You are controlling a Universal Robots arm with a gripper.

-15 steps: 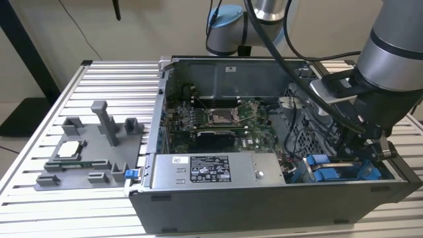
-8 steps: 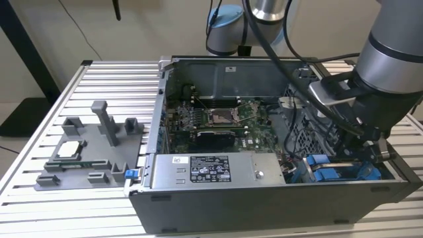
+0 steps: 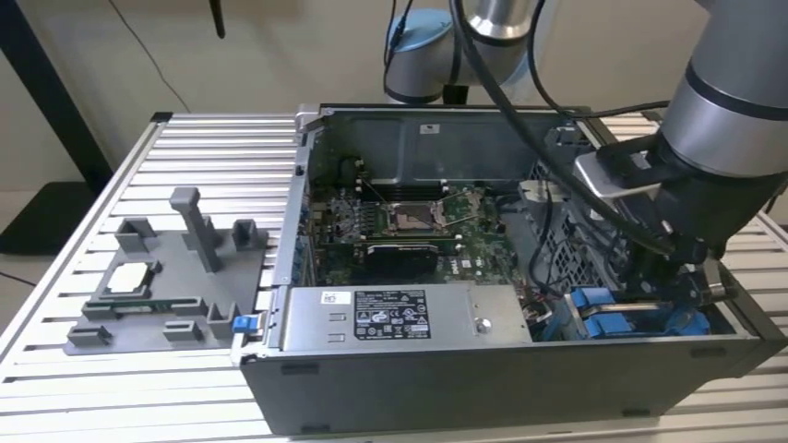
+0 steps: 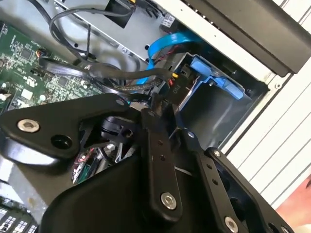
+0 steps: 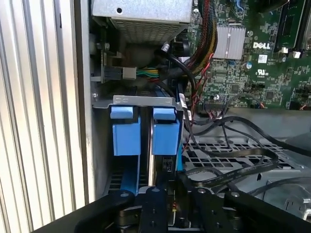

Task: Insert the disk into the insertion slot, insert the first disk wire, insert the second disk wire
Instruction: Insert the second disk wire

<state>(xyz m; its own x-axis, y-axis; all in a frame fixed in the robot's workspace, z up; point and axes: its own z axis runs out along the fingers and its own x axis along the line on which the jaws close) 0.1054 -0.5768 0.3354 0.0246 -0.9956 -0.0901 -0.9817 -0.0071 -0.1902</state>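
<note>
**Reaching into the drive bay corner of the open case**

Hanging low over the case at the exterior view's right, the arm puts its gripper just above the blue caddies. In the first wrist view, two blue tabs stand side by side in the slot, and the disk sits in the bay nearer the motherboard, its blue caddy seated between the grey sheet-metal walls. The gripper is right at the disk's rear edge, among black cables. In the second wrist view its dark links close toward a small black connector with red and yellow leads, next to a blue ribbon cable; whether the tips actually clamp it, I cannot tell. The power supply lies along the case's near wall. On the slatted tabletop, a grey fixture stands right beside the case.
</note>
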